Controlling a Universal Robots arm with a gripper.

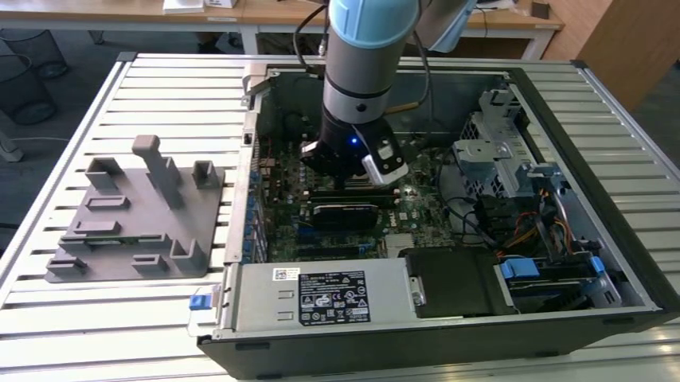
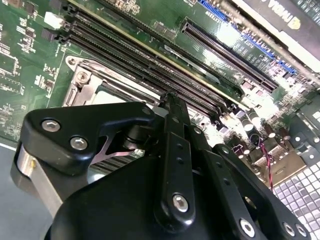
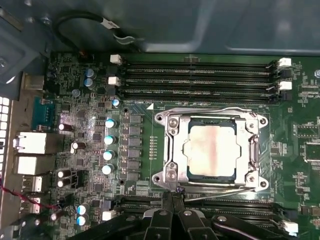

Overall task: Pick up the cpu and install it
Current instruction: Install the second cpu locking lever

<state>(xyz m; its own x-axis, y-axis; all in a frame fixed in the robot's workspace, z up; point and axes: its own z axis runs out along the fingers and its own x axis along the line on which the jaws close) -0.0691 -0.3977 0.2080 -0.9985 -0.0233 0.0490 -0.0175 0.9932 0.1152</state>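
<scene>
The flat square silvery-topped cpu (image 3: 211, 151), its metal face faintly mottled, sits in the socket under a bright steel retention frame (image 3: 170, 150) on the green motherboard (image 3: 137, 165) (ribbed black memory slots (image 3: 200, 75) flank it). The black gripper (image 3: 172, 196) hovers at the frame's edge, fingers together, holding nothing.
</scene>
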